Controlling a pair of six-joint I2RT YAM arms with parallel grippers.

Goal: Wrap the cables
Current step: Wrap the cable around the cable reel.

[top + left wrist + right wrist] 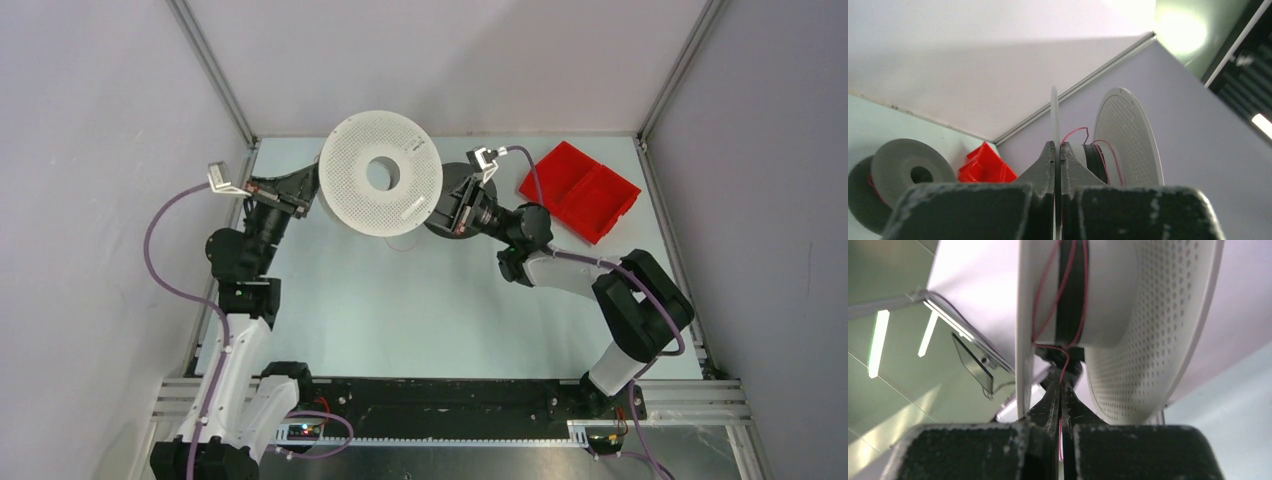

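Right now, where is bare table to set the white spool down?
Free: pale table between left arm and right arm, on the near side of the white perforated spool. Crowded: back right, where dark grey spool, right claw and red plastic tray cluster.

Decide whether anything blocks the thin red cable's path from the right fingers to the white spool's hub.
Nothing visible does. The thin red cable, pinched in the shut right fingers, runs straight up through the open gap between the flanges of the perforated white plastic spool to its hub.
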